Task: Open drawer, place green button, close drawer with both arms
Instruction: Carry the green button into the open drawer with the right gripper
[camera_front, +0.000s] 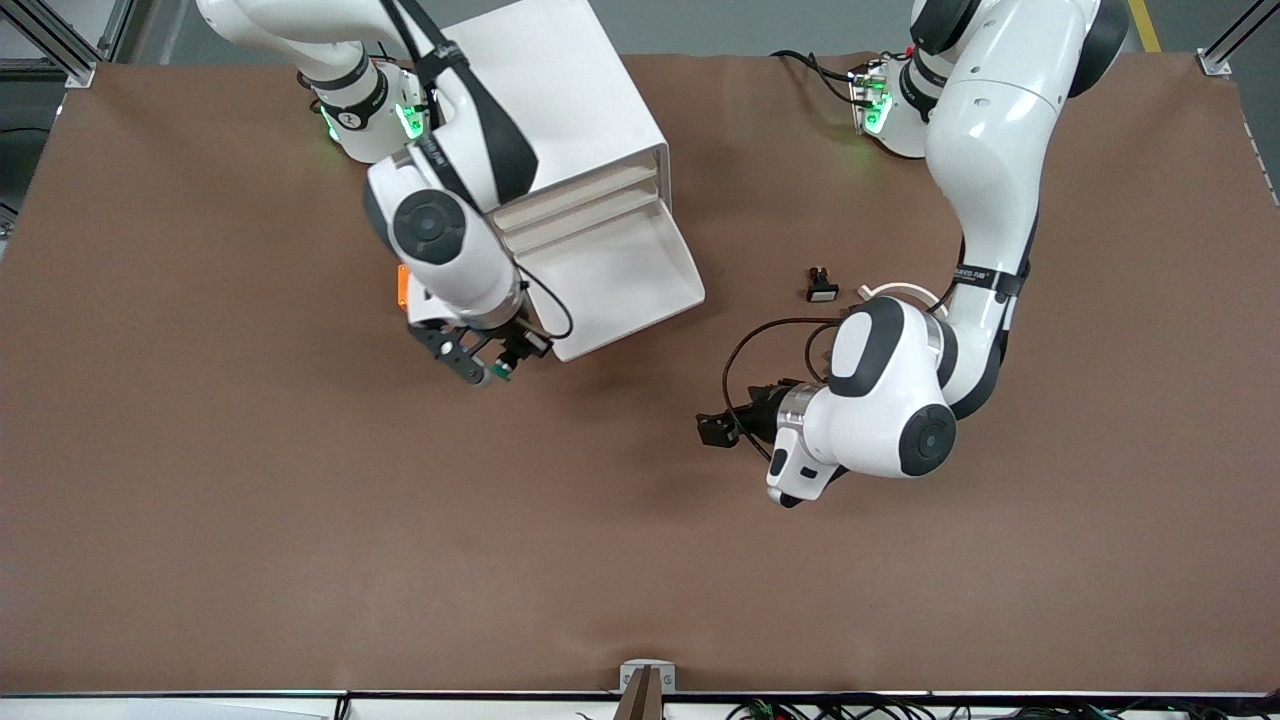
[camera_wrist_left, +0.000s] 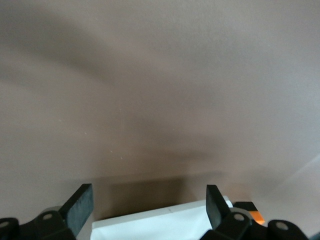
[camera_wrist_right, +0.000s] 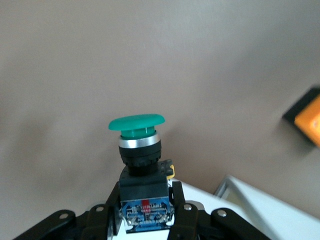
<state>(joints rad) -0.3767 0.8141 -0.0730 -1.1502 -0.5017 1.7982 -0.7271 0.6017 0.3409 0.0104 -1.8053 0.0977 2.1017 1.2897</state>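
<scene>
The white cabinet (camera_front: 570, 90) stands near the right arm's base. One drawer (camera_front: 632, 330) is pulled out and holds nothing that I can see. My right gripper (camera_front: 490, 365) hangs over the table beside the drawer's front corner. It is shut on the button (camera_wrist_right: 137, 125), gripping the black-and-blue body with the green cap pointing away. My left gripper (camera_front: 715, 428) is open and empty, high over the table toward the left arm's end, apart from the drawer. In the left wrist view its fingers (camera_wrist_left: 80, 205) stand wide apart around a white surface (camera_wrist_left: 160, 222).
An orange cube (camera_front: 402, 285) sits beside the cabinet, partly hidden by the right arm; it also shows in the right wrist view (camera_wrist_right: 310, 120). A small black piece with a white face (camera_front: 821, 285) lies on the brown table (camera_front: 300, 550) near the left arm's elbow.
</scene>
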